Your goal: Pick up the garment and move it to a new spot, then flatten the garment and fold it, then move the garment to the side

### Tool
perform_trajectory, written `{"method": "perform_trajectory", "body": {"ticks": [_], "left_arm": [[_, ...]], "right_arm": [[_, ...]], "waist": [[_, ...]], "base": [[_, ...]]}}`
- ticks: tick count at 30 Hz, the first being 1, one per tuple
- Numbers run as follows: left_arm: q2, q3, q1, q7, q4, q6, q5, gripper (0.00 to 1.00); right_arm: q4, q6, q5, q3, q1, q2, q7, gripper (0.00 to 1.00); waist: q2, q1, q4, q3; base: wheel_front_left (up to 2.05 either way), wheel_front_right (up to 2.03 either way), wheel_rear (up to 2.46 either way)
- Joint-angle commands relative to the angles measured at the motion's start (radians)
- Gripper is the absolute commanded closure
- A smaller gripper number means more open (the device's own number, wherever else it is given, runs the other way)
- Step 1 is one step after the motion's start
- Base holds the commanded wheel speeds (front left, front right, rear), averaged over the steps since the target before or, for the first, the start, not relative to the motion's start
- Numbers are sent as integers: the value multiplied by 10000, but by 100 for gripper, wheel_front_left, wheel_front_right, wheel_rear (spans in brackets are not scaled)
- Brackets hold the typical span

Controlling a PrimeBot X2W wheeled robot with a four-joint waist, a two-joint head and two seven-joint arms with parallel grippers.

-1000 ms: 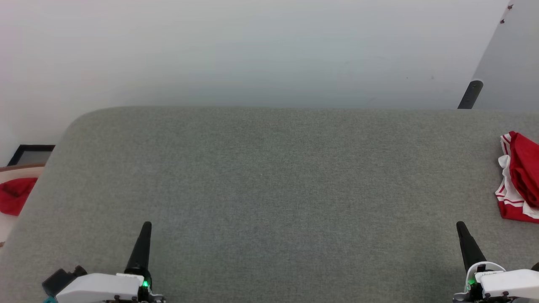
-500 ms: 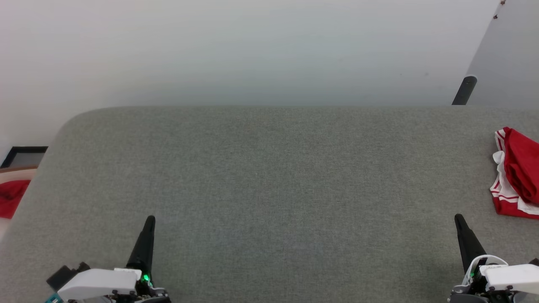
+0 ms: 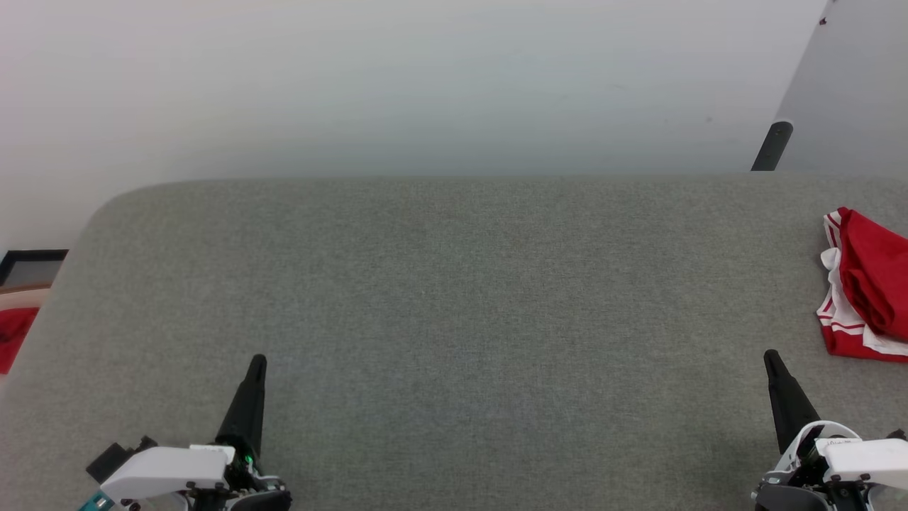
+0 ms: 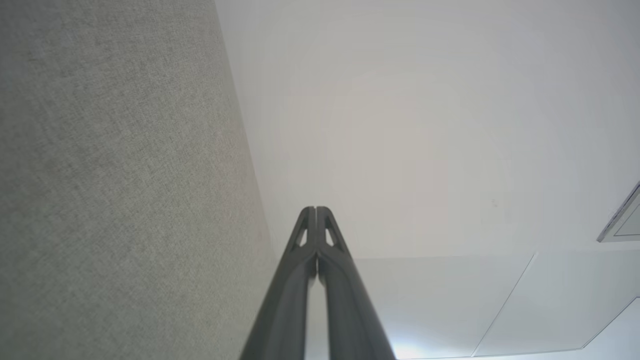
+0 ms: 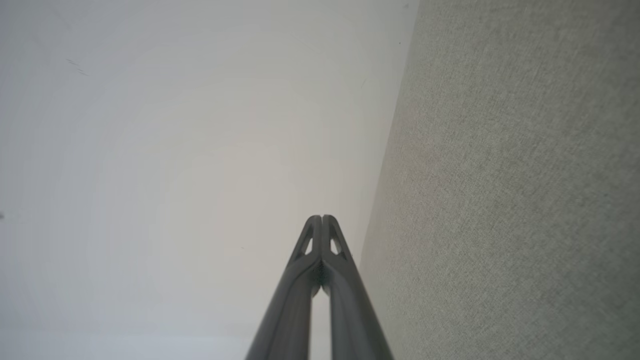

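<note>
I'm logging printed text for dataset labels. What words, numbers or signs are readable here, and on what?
None readable.
garment: bunched red folds and striped trim, no lettering showing.
right gripper: small dark mark on its white housing, too small to read.

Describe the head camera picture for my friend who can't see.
A grey table has a crumpled red and white shirt at its right edge. The left gripper and right gripper, both shut and empty, point up from the bottom corners.
</note>
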Motion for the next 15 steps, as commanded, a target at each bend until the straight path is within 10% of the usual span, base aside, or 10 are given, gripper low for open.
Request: {"method": "perform_trajectory", "body": {"ticks": [1,15], "left_arm": [[-30,32,-117,52,13,-37,-164,100],[-61,48,-163,130,30,-39,-382,100]], "right_arm": [[-56,-3,206,-33,-161,40,53,100],[-69,-3,441,-42,-158,72,133,100]], "waist": [[0,0,-19,9],[0,0,-80,34]], "base": [[0,0,0],[0,0,0]]}}
